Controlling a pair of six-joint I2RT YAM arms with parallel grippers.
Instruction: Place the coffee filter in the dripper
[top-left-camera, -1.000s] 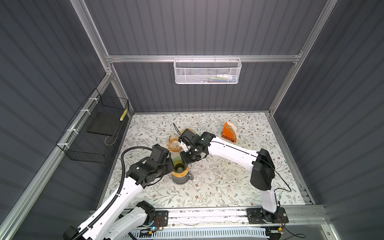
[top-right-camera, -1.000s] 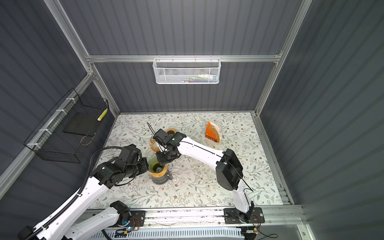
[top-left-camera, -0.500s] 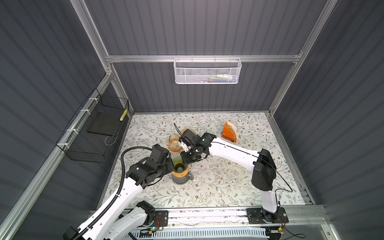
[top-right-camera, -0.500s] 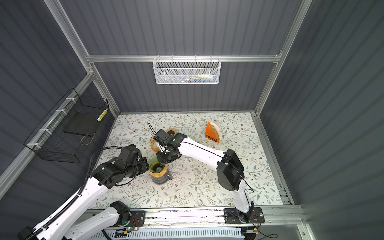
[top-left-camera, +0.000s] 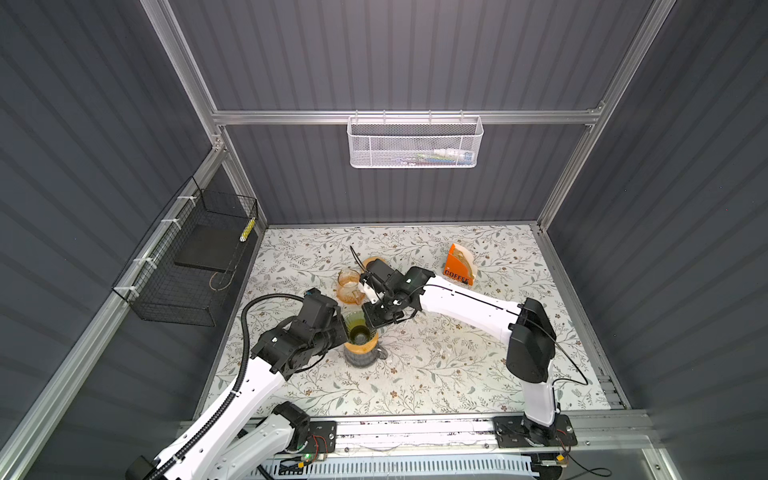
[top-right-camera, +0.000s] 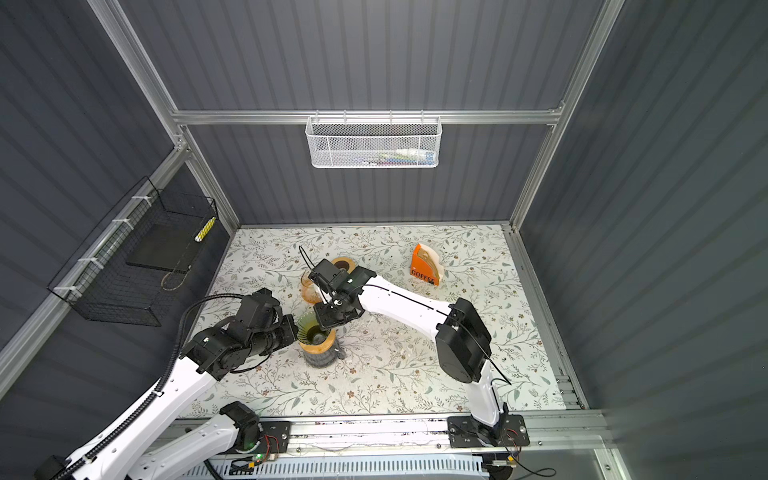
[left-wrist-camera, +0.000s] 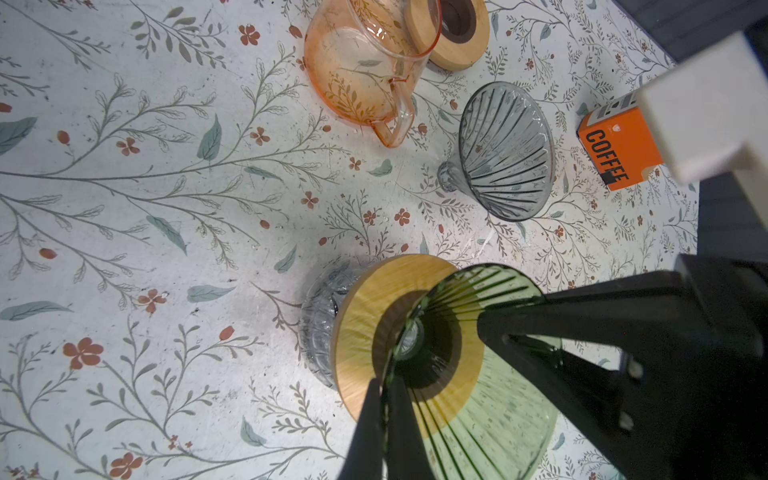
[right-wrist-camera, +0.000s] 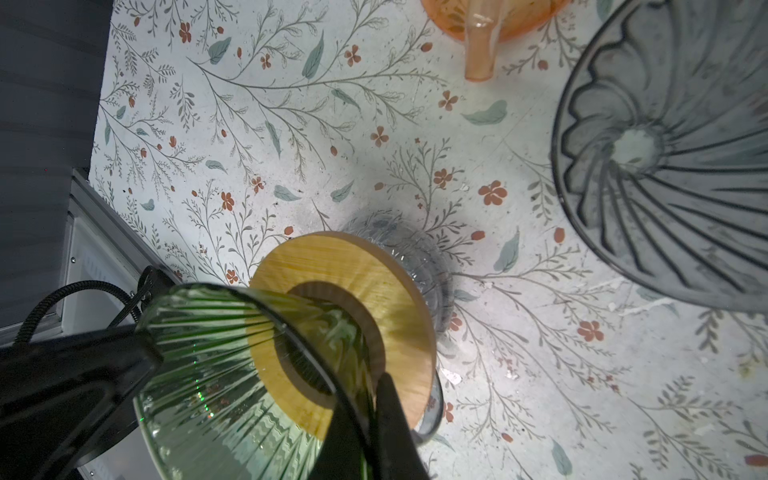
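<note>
Left gripper (left-wrist-camera: 385, 395) has stayed pinched narrow on the rim of the green dripper (left-wrist-camera: 498, 415) over the last second, and the right gripper (right-wrist-camera: 370, 409) stays clamped on the opposite rim. Almost nothing has shifted. You hold the dripper tilted, its neck pointing into the hole of the collar (left-wrist-camera: 365, 299) on the carafe (left-wrist-camera: 318, 328), not yet level. Read that as seating still under way, with the filter step not begun. Farther out, a grey dripper (left-wrist-camera: 505, 153) lies on its side on the bench (top-left-camera: 436, 374) near an orange jug (left-wrist-camera: 357, 62). Farthest, the filters (top-left-camera: 465, 254) stand in their box (top-left-camera: 456, 270), untouched.
</note>
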